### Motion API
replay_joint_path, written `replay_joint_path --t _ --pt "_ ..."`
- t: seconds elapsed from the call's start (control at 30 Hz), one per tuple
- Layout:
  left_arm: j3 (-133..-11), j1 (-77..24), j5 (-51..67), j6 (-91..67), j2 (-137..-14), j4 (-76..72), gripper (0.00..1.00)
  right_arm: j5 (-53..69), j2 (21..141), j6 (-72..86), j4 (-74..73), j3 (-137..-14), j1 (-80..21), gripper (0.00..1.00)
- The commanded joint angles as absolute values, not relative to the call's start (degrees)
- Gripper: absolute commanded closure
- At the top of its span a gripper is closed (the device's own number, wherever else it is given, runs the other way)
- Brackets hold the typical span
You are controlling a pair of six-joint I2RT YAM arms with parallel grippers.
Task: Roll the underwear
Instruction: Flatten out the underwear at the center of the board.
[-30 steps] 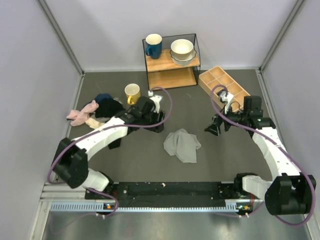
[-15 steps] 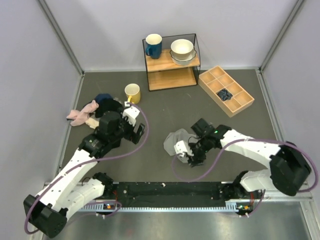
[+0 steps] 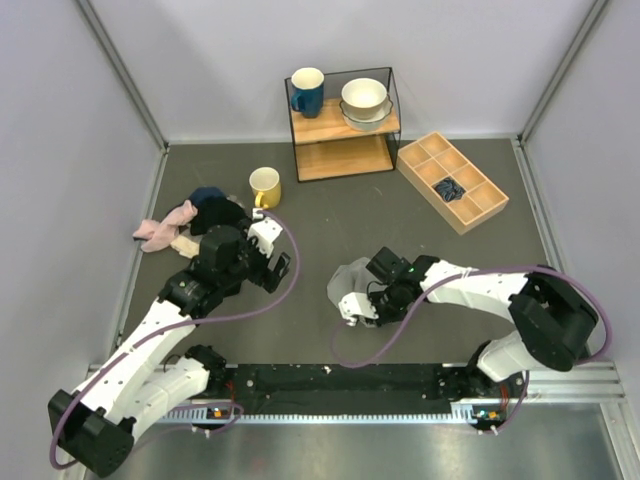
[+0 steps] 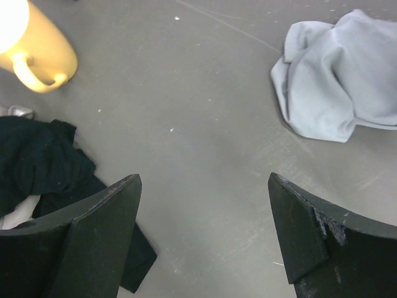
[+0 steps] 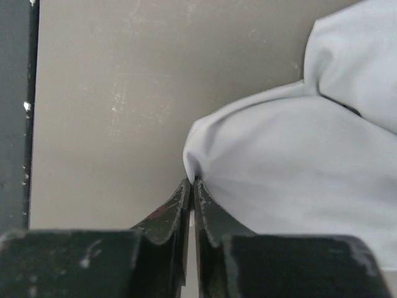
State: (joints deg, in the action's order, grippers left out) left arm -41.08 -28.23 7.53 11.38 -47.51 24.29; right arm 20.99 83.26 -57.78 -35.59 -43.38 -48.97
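Note:
The light grey underwear [image 3: 351, 274] lies crumpled on the dark table, in front of the shelf. My right gripper [image 3: 366, 291] reaches in low from the right and covers the cloth's near part. In the right wrist view its jaws are pressed together on a fold at the underwear's [image 5: 298, 167] edge, right gripper [image 5: 193, 181] shut on it. My left gripper [image 3: 272, 268] hovers to the left of the cloth, apart from it. Its fingers stand wide open over bare table, left gripper [image 4: 203, 181], with the underwear [image 4: 335, 87] at the upper right of that view.
A yellow mug [image 3: 265, 186] and a pile of dark and pink clothes [image 3: 190, 222] lie at the left. A wire shelf [image 3: 345, 125] with a blue mug and bowls stands at the back. A wooden divided tray [image 3: 452, 182] holds a dark blue bundle [image 3: 449, 187].
My right arm swung in from the right, came down at the underwear and shut on its edge. My left arm drew back toward the near left and opened its jaws.

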Motion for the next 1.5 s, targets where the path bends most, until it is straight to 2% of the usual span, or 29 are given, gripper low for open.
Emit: replay_joint_path --t 0.0,0.17,0.2,0.3,0.4,0.53,0.57,0.67,0.77,0.93,1.0,1.2,1.3,1.43,1.47 --pt "-41.4 -28.3 18.59 13.7 -46.93 20.13 0.11 20.74 83.06 -54.24 -35.77 -46.3 -49.66 1.0" --pt "-38.94 -28.3 31.45 18.97 -47.37 18.72 0.14 28.19 78.85 -49.31 -41.3 -51.76 -44.05 1.0" --pt "-38.85 -28.3 34.42 19.68 -47.46 18.81 0.16 28.91 77.62 -48.52 -41.31 -52.55 -40.29 1.0" --pt "-38.58 -28.74 38.05 20.92 -48.25 18.28 0.18 33.3 73.4 -46.41 -41.31 -53.26 -32.9 1.0" --pt "-38.58 -31.37 40.6 21.88 -50.36 17.58 0.2 34.98 71.64 -43.6 -40.26 -53.7 -29.8 1.0" --pt "-39.55 -43.91 32.02 24.69 -56.31 17.4 0.22 29.99 72.68 -39.21 -36.85 -54.4 -27.95 1.0" --pt "-39.64 -49.25 26.34 25.22 -57.9 15.66 0.21 25.62 72.86 -36.15 -35.52 -54.4 -27.69 1.0" --pt "-41.21 -56.66 18.31 25.66 -65.89 13.37 0.21 19.18 72.77 -32.27 -30.77 -53.53 -26.29 1.0" --pt "-44.73 -61.24 10.67 27.15 -75.21 12.39 0.24 17.67 71.55 -29.19 -28.39 -52.91 -24.27 1.0" --pt "-50.27 -64.51 1.24 29.62 -87.68 12.21 0.28 17.58 70.31 -28.13 -27.07 -51.94 -23.38 1.0" --pt "-52.19 -64.69 -1.73 29.88 -89.99 12.39 0.32 17.93 70.49 -28.04 -27.07 -51.86 -23.38 1.0" --pt "-53.0 -65.04 -4.57 30.06 -92.99 9.23 0.33 18.46 71.19 -28.13 -27.16 -51.77 -23.38 1.0" --pt "-53.52 -64.95 -5.71 30.76 -94.48 9.49 0.39 18.63 71.19 -28.21 -27.25 -51.68 -23.38 1.0" --pt "-54.84 -65.04 -5.98 31.29 -97.55 11.42 0.53 19.07 71.02 -28.56 -27.25 -51.68 -23.38 1.0" --pt "-54.84 -64.95 -6.15 31.38 -97.91 11.51 0.64 19.25 71.02 -28.65 -27.33 -51.59 -23.29 1.0"
